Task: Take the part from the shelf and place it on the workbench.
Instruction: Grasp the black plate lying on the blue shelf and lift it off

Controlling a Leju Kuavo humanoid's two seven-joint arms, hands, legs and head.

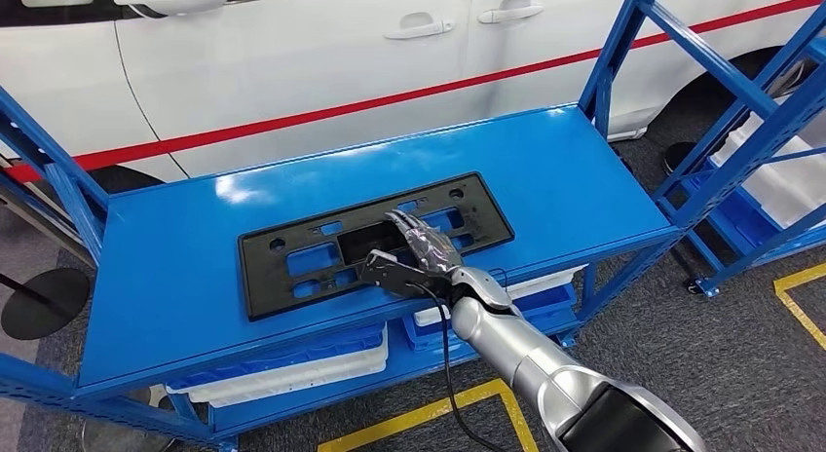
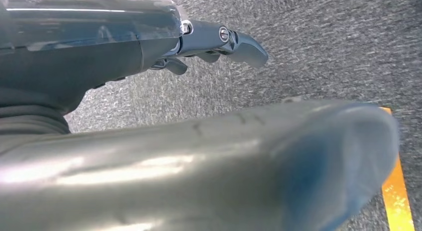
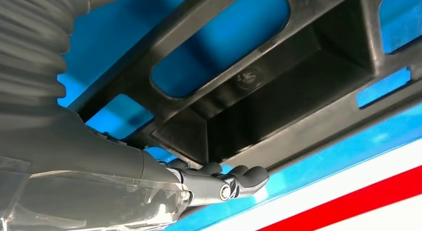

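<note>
On the blue metal shelf (image 1: 195, 277), the flat black plastic frame (image 1: 292, 267) lies lengthwise directly under the right hand (image 1: 424, 249), whose fingers (image 3: 244, 176) rest spread on it without gripping.

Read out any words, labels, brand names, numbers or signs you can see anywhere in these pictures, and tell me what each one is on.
No readable text in any view.
Black plastic part on the blue shelf: a small raised mark inside its recess, too blurred to read.
White car: a red stripe, no lettering.
Floor: yellow line markings, no words or numbers.
Right robot hand and left robot hand: no labels visible.
</note>
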